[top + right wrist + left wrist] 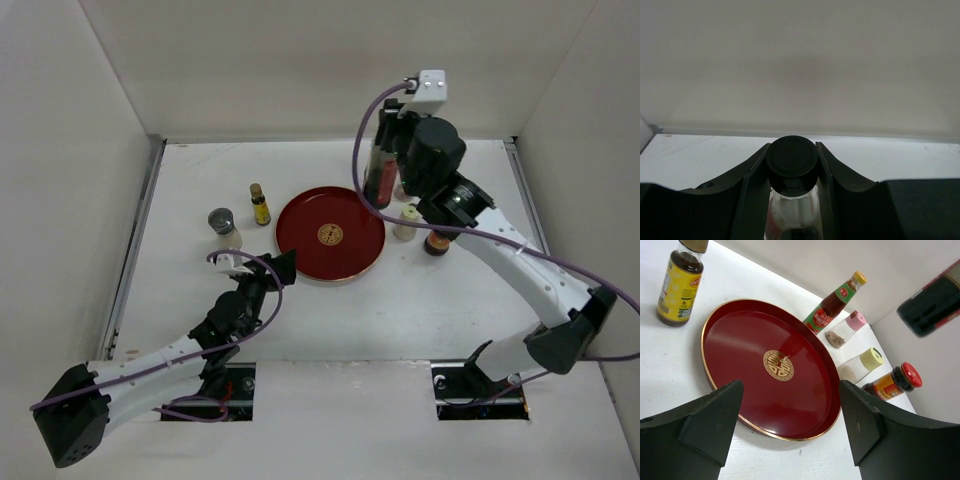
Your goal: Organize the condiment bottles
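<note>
Black and spread wide, the left gripper [791,392] holds nothing and hangs low over the white table [400,320] at the near-left rim of the round red tray [300,222]; the tray carries nothing on it, showing only its gold emblem [778,365]; left of it stand the grey-lidded jar [222,222] and, just beyond, the small yellow-labelled bottle [260,205], both upright and off the tray; right of the tray the red-lidded jar [436,243] is nearest, then a pale-yellow-lidded shaker [863,362], then the pink-lidded shaker [847,327] and the yellow-capped red sauce bottle [832,305], close together in a row; farthest, the right gripper [792,172] is clamped on the top of the tall black-capped bottle [380,180] of dark liquid, which looks raised off the table.
</note>
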You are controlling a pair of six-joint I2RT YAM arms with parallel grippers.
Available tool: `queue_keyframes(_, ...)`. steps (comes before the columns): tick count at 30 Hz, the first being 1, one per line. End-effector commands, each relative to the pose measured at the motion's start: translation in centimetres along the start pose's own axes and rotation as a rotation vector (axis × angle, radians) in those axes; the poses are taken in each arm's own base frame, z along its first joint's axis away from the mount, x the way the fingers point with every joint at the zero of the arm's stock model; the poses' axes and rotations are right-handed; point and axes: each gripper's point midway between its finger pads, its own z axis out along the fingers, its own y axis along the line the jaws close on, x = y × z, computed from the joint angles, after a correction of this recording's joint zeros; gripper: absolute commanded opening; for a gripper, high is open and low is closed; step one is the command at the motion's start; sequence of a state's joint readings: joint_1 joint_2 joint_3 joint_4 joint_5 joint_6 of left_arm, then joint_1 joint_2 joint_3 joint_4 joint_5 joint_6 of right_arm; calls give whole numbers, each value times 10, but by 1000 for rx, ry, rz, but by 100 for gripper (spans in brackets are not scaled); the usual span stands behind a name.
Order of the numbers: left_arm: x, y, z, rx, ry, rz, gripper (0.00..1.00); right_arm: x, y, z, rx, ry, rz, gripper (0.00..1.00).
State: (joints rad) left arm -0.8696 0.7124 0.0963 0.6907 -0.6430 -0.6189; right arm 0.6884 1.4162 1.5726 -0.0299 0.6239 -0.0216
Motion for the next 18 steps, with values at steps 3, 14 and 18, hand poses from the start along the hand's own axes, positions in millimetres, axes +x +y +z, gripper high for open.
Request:
queue_keyframes(3, -7, 3, 0, -12, -31, -28, 76, -30, 72, 19, -129, -135, 114, 19)
queue_keyframes(14, -7, 8, 0, -21, -29, -24, 77, 58, 155, 81, -210, -63, 84, 19)
queue_keyframes(18, -9, 9, -1, -22, -35, -28, 77, 82, 159, 92, -205, -33, 95, 19)
